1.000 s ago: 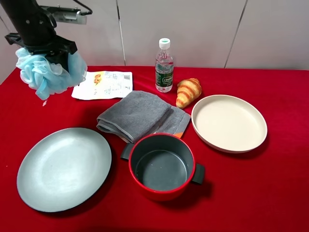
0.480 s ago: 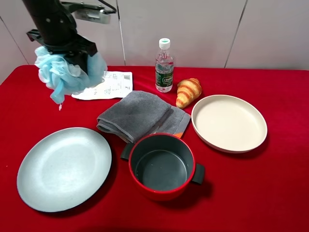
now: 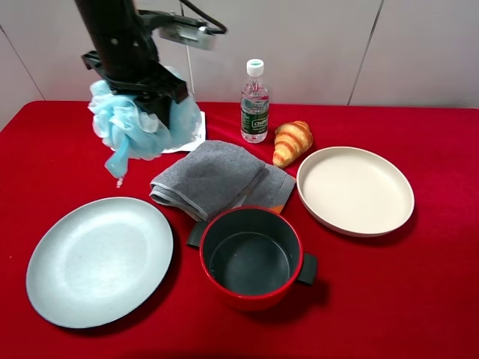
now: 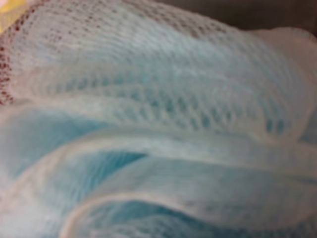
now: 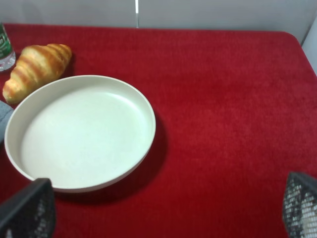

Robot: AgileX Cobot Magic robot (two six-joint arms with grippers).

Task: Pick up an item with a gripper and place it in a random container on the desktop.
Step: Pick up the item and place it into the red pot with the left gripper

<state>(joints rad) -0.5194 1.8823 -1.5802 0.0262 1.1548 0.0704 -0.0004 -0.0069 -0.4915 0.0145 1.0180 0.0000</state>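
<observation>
My left gripper [image 3: 147, 96], a black claw, is shut on the light-blue mesh pouf [image 3: 135, 126] and holds it in the air above the back left of the red desktop [image 3: 419, 284], just left of the grey towel. A ribbon end hangs below the pouf. The pouf [image 4: 158, 129] fills the left wrist view and hides the fingers there. The red pot [image 3: 247, 298], dark grey inside and empty, stands at the front centre, to the right of and nearer than the pouf. My right gripper [image 5: 163, 210] is open and empty, out of the head camera's view.
A grey folded towel [image 3: 213, 178] lies behind the pot. A grey-blue plate [image 3: 97, 258] is at the front left, a cream dish [image 3: 355, 191] at the right. A croissant [image 3: 292, 142], a water bottle [image 3: 254, 101] and a paper leaflet [image 3: 193, 133] are at the back.
My left arm has carried the pouf to the right, from the far left edge to beside the grey towel. Everything else is as it was.
</observation>
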